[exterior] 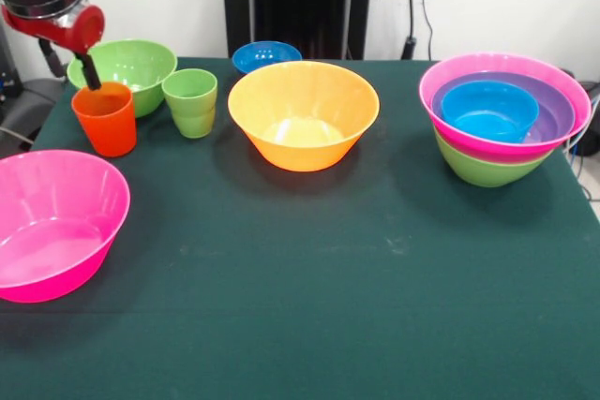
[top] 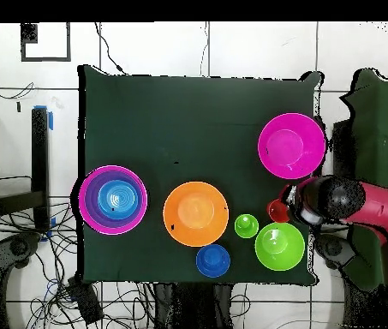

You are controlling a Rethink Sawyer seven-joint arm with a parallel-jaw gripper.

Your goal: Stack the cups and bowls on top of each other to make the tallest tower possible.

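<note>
- Open tool hovers just above the upright orange cup [exterior: 105,119].
- Front view: tower [exterior: 504,119] lies well apart at 3 o'clock across the desk [exterior: 309,278].

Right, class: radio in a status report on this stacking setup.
Open gripper just above orange cup. Tower four bowls high. Green cup close beside the orange one.

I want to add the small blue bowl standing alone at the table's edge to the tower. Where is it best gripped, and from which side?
Probably from straight above, by the rim. The small blue bowl stands upright and open, its wall low and flared, so one pad inside and one outside the rim should hold. The part of the rim facing away from the orange bowl looks free.
</note>
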